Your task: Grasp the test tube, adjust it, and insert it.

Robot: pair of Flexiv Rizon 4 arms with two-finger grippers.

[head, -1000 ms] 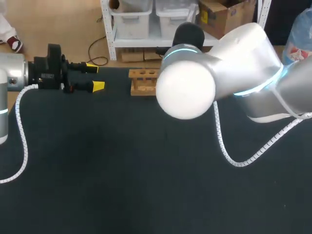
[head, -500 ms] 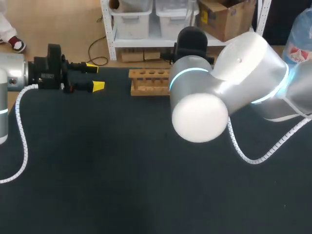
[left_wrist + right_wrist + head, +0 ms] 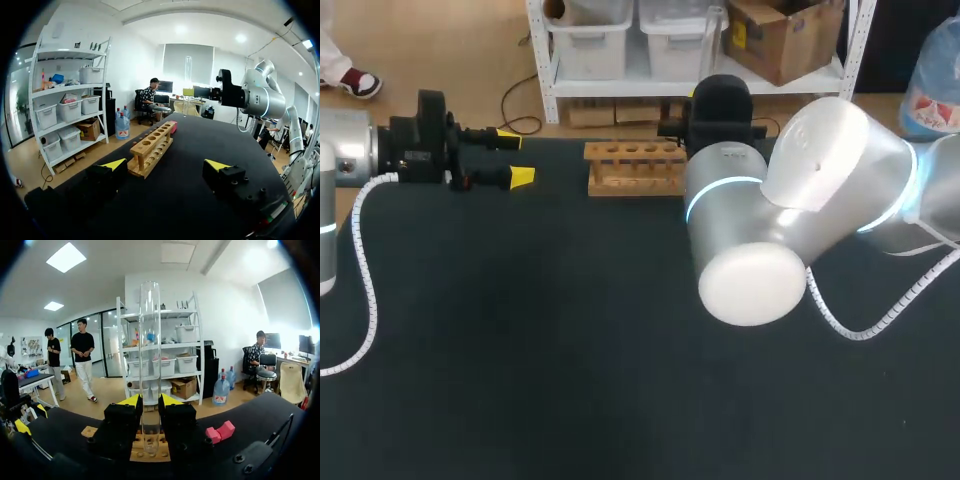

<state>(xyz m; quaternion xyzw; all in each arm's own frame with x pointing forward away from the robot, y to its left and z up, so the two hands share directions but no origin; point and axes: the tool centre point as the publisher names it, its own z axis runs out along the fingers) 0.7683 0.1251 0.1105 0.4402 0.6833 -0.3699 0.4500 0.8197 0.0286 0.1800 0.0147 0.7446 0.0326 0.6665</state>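
Observation:
A clear test tube (image 3: 148, 360) stands upright between the yellow-tipped fingers of my right gripper (image 3: 150, 401), which is shut on its lower part. Right under and ahead of it lies the wooden rack (image 3: 145, 454) with its row of holes. In the head view the rack (image 3: 634, 168) sits at the table's far edge, and the right gripper's black body (image 3: 720, 100) is just to its right; its fingertips are hidden. From the left wrist view, the tube (image 3: 188, 75) is held high beyond the rack (image 3: 152, 146). My left gripper (image 3: 517, 158) hangs open and empty left of the rack.
A pink block (image 3: 220, 431) lies on the black table beside the rack's end. My right arm's large silver elbow (image 3: 752, 280) hangs over the table's middle right. A white coiled cable (image 3: 365, 270) runs along the left arm.
My right arm has swung to the right and toward the near side, uncovering the whole rack in the head view. The left arm has stayed still.

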